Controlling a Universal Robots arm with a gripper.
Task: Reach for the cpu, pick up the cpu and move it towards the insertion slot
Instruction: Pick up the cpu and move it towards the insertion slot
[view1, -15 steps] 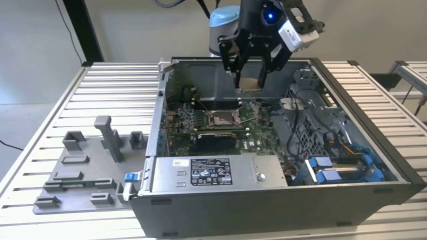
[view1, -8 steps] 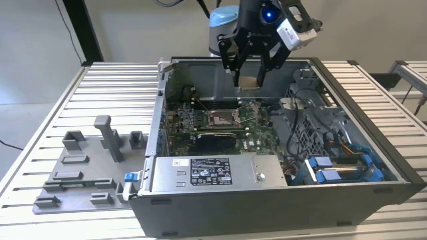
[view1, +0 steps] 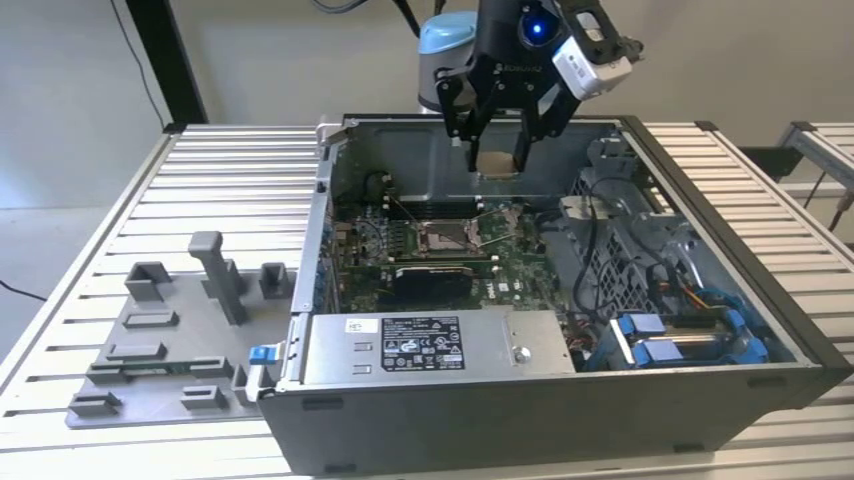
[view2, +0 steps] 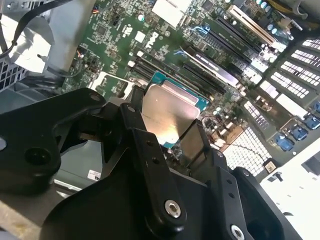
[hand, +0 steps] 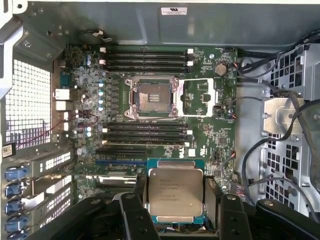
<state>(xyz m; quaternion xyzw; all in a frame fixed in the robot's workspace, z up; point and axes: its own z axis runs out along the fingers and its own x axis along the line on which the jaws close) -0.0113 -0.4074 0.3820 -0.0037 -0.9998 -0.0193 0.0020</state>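
On the table's (view1: 80, 250) exterior-view left side sits the grey plastic fixture plate (view1: 167, 350) with its upright blocks, beside the open computer case (view1: 747, 300). Inside the case lies the green motherboard (hand: 210, 125), and on it the insertion slot (hand: 152, 97) — a silver frame with a dark centre, its load plate (hand: 199, 97) swung open alongside. My gripper (view1: 499, 165) hangs over the inside of the case, jaws pinching the cpu (hand: 176, 192) by two opposite edges, its silvery top facing up. In the first wrist view the cpu is off the slot, near the picture's bottom edge — well clear of the board.
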